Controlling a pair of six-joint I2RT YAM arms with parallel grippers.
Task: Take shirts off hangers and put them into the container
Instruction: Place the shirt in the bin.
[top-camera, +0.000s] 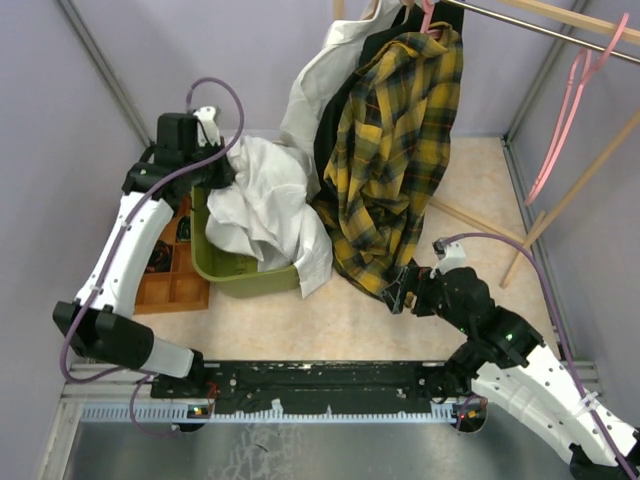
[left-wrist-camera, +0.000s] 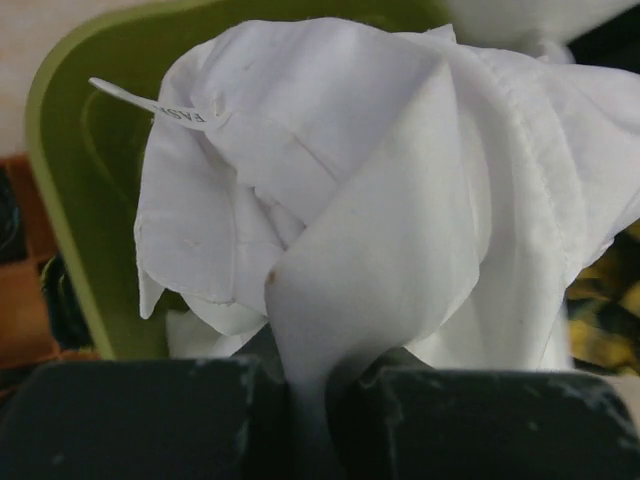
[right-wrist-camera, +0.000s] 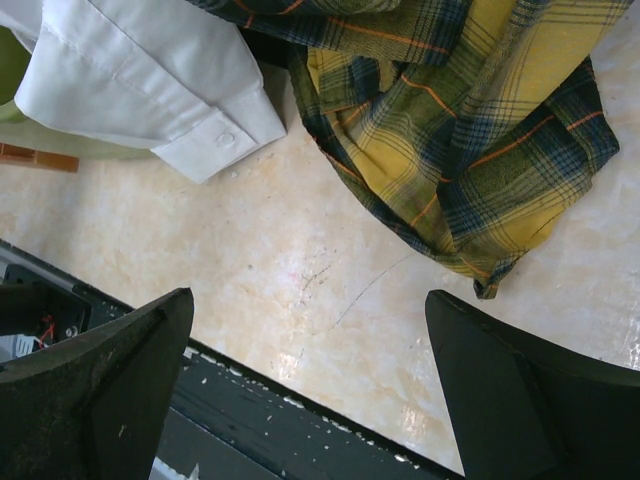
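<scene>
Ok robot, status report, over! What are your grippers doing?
Left gripper shut on white shirt, above green container. Right gripper open, empty, by plaid shirt. One sleeve spills over the rim.

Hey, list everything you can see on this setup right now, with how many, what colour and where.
white shirt: one, white, bunched in the container and spilling over its front rim
plaid shirt: one, yellow and black, hanging at centre
black shirt: one, black, hanging behind the plaid one
cream shirt: one, off-white, hanging left of the black one
pink hangers: two, pink, on the top rail
container: one, olive green, left of centre
compartment tray: one, orange, left of the container
wooden poles: several, light wood, at the right
left gripper: one, black, shut on the white shirt
right gripper: one, black, open near the plaid hem
</scene>
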